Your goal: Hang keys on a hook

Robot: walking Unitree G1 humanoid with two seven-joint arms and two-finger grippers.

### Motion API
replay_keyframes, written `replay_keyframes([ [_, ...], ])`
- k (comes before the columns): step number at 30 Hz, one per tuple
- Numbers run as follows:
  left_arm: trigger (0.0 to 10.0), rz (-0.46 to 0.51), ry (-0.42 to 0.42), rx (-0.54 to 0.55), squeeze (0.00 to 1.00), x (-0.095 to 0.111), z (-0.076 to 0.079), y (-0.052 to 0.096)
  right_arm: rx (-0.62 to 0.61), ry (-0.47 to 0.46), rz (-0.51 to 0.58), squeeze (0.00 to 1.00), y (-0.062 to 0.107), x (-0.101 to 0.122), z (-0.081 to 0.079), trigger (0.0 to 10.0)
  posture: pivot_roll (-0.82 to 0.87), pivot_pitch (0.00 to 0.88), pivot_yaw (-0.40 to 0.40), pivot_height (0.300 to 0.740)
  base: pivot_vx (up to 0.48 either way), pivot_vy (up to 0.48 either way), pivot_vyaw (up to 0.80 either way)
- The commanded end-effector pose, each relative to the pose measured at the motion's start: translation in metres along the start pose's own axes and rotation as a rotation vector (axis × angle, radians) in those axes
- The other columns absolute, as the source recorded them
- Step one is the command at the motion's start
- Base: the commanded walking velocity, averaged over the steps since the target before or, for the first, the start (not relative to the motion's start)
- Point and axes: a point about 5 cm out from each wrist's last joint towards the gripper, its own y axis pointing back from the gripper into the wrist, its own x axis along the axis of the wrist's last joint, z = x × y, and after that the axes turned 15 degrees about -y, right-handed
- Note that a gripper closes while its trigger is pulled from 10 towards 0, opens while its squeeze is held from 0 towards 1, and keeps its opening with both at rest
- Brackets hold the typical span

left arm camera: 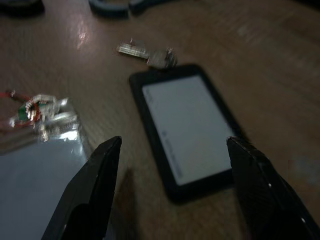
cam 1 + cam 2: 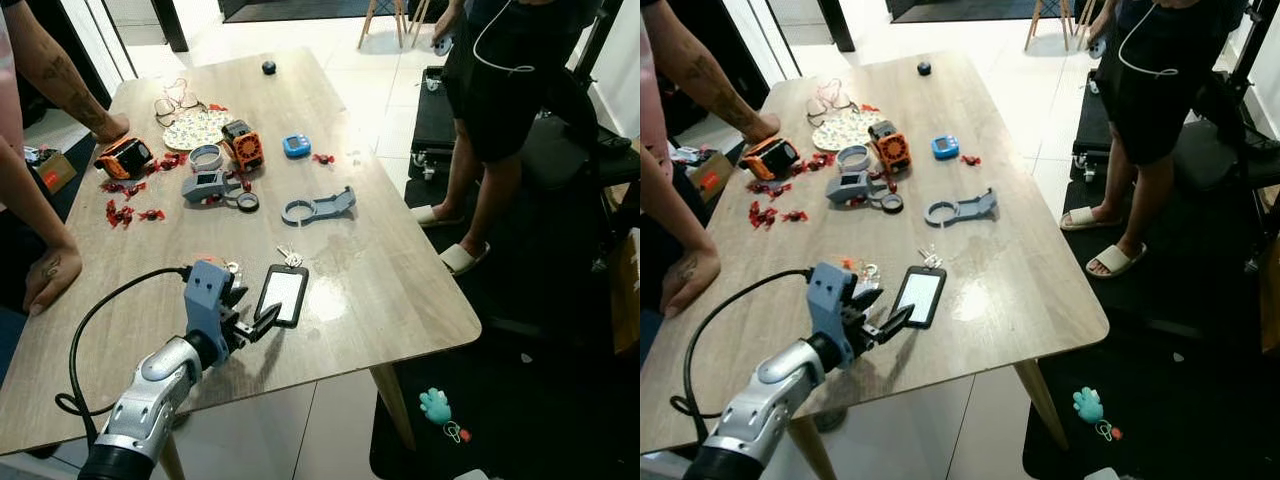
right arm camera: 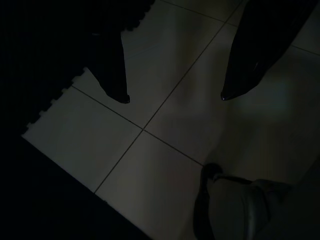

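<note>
A bunch of keys [image 1: 37, 111] with a red and green tag lies on the wooden table [image 2: 400, 290], just left of a black card holder with a white card in it. Another small silver key [image 2: 289, 256] rests at the card holder's far end. My left gripper [image 2: 255, 308] hovers open just above the table at the card holder's near end, with the tagged bunch [image 2: 231, 268] beside its blue wrist housing. In the left wrist view the two black fingers [image 1: 95, 190] straddle the card holder. A grey-blue flat bracket with a ring [image 2: 318, 207] lies further back. My right gripper [image 3: 175, 97] hangs open over floor tiles.
Orange and grey gadgets [image 2: 243, 146], a tape roll [image 2: 206, 157], a blue timer [image 2: 296, 145] and red scraps [image 2: 125, 212] clutter the far left of the table. A person's hands [image 2: 50, 275] rest on the left edge. Another person [image 2: 500, 100] stands at the right.
</note>
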Motion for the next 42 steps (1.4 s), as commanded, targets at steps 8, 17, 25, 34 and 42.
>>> replay_keyframes([
  [8,10.0,-0.150,0.057,-0.001,0.00,-0.020,0.007,0.000,0.003,-0.004,-0.021,0.00,0.000,-0.007,-0.003,10.0,-0.13,0.099,0.127,0.740,0.000,0.000,0.00],
  [17,10.0,-0.107,0.142,-0.022,0.00,0.001,0.009,-0.004,0.000,-0.007,-0.027,0.00,0.000,-0.010,-0.002,10.0,-0.13,0.104,0.132,0.740,0.000,0.000,0.00],
  [25,10.0,0.041,0.255,-0.058,0.00,0.039,0.003,-0.007,0.003,-0.009,-0.026,0.00,0.000,-0.010,-0.003,10.0,-0.13,0.104,0.132,0.740,0.000,0.000,0.00],
  [34,10.0,0.069,0.193,-0.138,0.00,0.057,0.023,-0.016,0.004,-0.008,-0.029,0.00,0.000,-0.010,-0.004,10.0,-0.13,0.112,0.133,0.740,0.000,0.000,0.00],
  [42,10.0,0.079,0.184,-0.132,0.00,0.061,0.040,-0.042,0.008,-0.003,-0.030,0.00,0.000,-0.011,-0.006,10.0,-0.14,0.120,0.133,0.740,0.000,0.000,0.00],
])
